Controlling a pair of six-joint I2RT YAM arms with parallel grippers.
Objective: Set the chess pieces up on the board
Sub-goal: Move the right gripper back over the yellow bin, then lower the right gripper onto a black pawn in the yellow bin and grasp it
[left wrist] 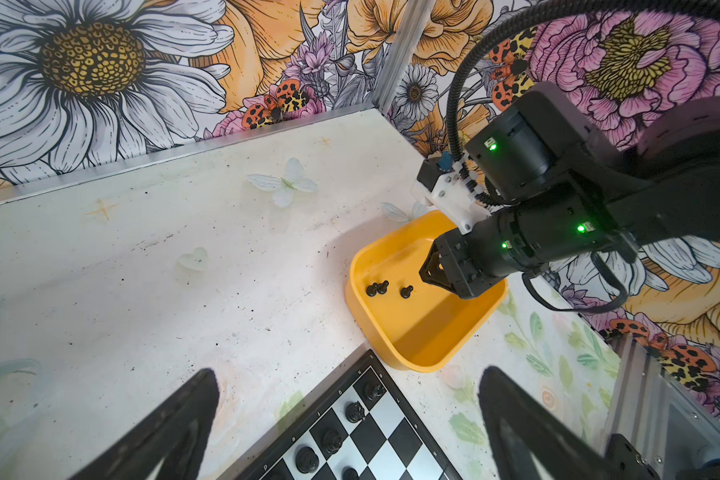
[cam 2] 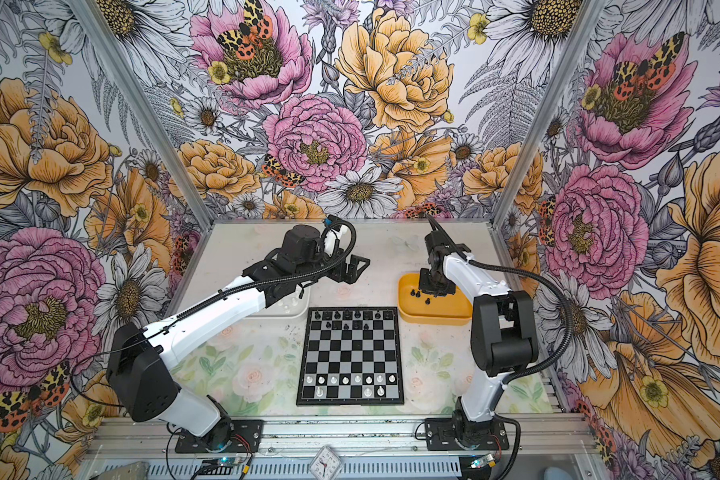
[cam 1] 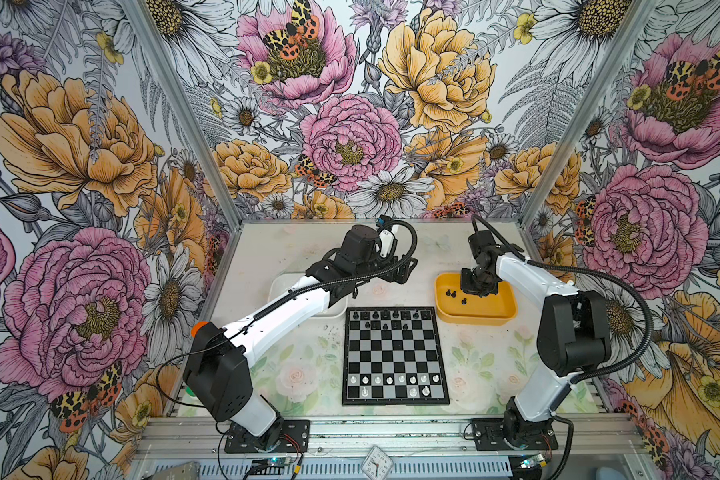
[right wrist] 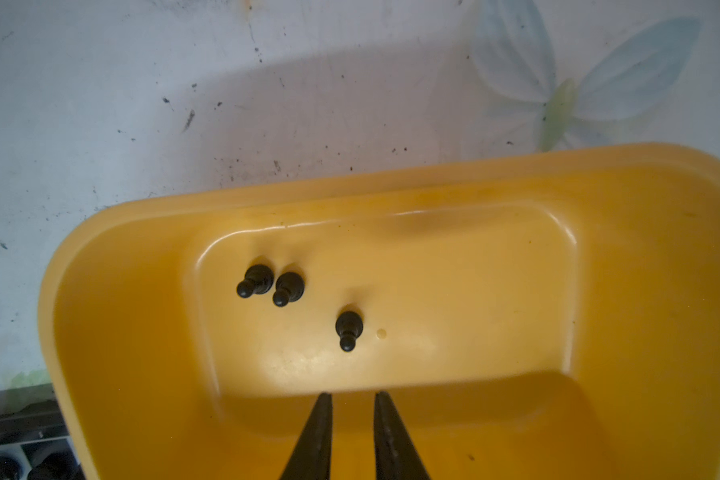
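Three black pawns (right wrist: 348,328) sit on the floor of the yellow tray (right wrist: 391,178): two just beside each other, apparently touching, and the third apart from that pair and nearest the right hand (right wrist: 353,395). The right hand hangs inside the tray, its fingers (right wrist: 316,436) drawn narrow with a slim gap between them. We see nothing in that gap, and the tips stop short of the lone pawn. The left hand (left wrist: 350,374) stands wide and empty above the bare worktop (left wrist: 163,270), just beyond the middle of the board's far edge, with the white tray (cam 1: 333,311) under its arm. In both top views the board lies flat in the middle of the worktop, between the two arm bases, and the yellow tray sits just off its far right corner. Several black pieces (cam 1: 385,327) occupy the two far rows, with gaps among them. The white pieces (cam 1: 401,379) fill a line one row in from the near edge, and a few more stand on the near row itself. The middle rows of the board are bare. Pale shapes show in the white tray in a top view (cam 2: 287,306), too small for us to count.
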